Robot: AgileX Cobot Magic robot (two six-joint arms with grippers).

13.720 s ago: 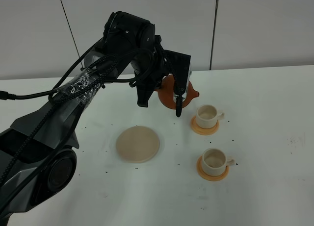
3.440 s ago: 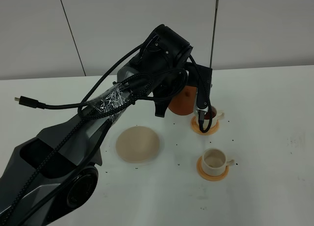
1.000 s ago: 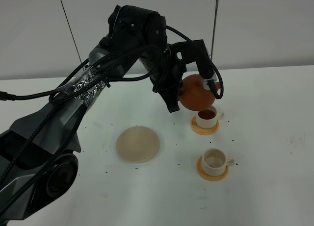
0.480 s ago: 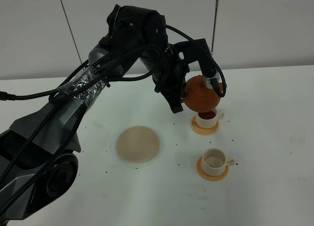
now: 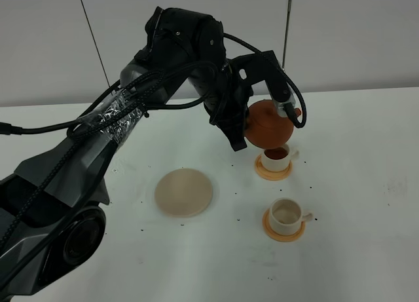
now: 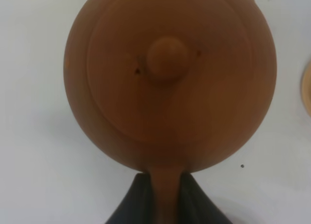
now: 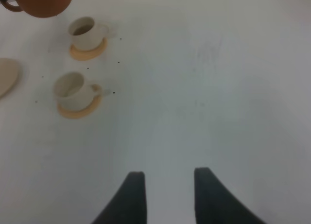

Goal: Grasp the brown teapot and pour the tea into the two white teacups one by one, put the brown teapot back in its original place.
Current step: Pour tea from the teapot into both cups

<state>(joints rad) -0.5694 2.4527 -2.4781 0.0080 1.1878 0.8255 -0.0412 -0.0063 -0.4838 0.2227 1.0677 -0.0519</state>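
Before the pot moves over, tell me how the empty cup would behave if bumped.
The empty teacup looks small and holds nothing, so it is probably light and would slide easily. It merely rests on its thin coaster, so it may slip off and tip. It looks ceramic, likely brittle.

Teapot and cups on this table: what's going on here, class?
The left gripper holds the brown teapot lifted off the table, beside the far teacup, which has dark tea in it. The near teacup looks empty on its coaster. The beige trivet lies bare. The right gripper is open over the table, holding nothing.
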